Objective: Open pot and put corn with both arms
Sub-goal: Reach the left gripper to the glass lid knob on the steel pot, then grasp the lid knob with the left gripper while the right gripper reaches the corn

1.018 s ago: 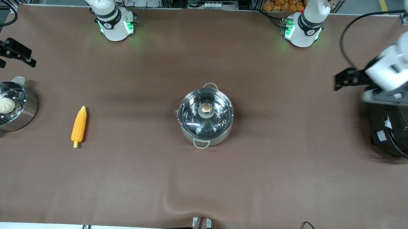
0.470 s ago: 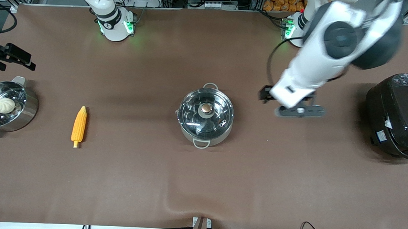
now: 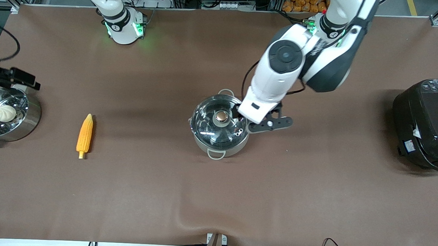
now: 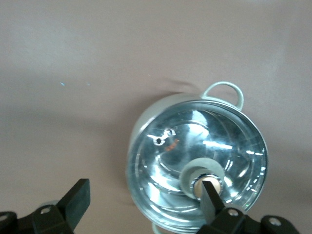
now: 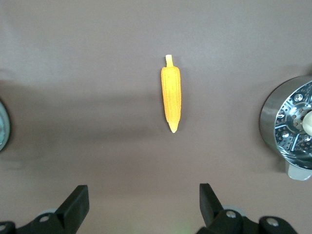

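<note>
Front view shows the pot [image 3: 220, 125] at the middle of the tabletop [image 3: 215, 196], its glass lid [image 3: 221, 120] on (copper knob up). The corn [image 3: 84, 135] lies flat toward the right arm's end, well apart from the pot. The left tool [image 4: 141, 197] hovers over the lid with fingers spread wide, both still well above the knob [image 4: 207, 184]. The right tool [image 5: 141, 202], also wide, hangs near the tabletop's edge beside the steamer pot [image 3: 8, 115].
</note>
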{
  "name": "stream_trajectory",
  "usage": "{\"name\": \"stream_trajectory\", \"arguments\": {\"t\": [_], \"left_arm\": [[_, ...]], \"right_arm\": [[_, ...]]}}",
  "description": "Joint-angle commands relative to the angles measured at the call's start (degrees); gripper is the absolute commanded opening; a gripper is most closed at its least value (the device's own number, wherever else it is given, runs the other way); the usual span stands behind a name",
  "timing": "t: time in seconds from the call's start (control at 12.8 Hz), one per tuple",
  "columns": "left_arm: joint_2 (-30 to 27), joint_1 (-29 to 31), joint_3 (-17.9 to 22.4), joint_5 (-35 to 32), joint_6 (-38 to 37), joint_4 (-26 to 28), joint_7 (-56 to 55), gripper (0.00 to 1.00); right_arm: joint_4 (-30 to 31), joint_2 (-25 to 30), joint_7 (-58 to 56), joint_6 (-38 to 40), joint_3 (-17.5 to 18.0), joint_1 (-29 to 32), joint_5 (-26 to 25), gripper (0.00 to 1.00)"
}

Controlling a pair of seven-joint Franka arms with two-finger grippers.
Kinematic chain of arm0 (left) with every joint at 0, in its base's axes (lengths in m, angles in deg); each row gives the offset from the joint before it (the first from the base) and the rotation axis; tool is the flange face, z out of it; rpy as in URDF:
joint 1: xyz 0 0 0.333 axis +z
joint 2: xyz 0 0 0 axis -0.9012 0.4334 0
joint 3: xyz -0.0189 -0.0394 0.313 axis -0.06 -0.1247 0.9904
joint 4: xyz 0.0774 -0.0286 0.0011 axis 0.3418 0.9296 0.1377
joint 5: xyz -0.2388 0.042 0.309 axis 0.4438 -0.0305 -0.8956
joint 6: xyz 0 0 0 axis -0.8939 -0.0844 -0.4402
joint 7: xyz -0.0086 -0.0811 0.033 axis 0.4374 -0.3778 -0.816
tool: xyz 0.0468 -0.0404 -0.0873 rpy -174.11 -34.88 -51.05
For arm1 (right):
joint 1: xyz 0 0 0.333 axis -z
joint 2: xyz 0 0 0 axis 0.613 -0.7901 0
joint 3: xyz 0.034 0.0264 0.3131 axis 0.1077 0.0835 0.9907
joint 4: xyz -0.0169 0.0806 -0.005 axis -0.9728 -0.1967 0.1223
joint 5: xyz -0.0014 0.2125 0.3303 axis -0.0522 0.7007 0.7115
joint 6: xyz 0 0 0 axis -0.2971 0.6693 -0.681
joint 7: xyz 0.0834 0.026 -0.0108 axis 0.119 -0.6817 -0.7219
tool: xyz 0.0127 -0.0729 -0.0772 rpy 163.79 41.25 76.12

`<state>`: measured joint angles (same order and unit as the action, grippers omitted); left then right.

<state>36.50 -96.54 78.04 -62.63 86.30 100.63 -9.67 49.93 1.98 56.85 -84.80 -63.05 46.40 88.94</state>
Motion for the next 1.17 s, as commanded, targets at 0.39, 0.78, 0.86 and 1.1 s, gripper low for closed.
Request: {"name": "stream_trajectory", "arguments": {"t": [0.39,0.78,0.86,1.1], "left_arm": [[8.71,-12.59,8.61,0.52,3.64,-4.65,-8.69,1.00],[10.39,-14.79,9.24,0.70,6.73,-5.88,-9.40,1.00],[10.39,-14.89,9.15,0.70,6.72,-5.80,-9.40,1.00],[10.74,-15.24,9.24,0.61,6.72,-5.62,-9.23,1.00]], "right_arm": [[0.03,-18.47,-0.18,-11.69,0.53,2.39,-0.11,1.00],[11.80,-23.32,-3.07,-35.51,0.53,1.86,-3.09,1.00],[12.08,-24.20,-4.82,-35.88,0.53,2.39,-3.18,1.00],[12.08,-26.31,-7.12,-36.15,0.53,3.18,-3.10,1.00]]}}
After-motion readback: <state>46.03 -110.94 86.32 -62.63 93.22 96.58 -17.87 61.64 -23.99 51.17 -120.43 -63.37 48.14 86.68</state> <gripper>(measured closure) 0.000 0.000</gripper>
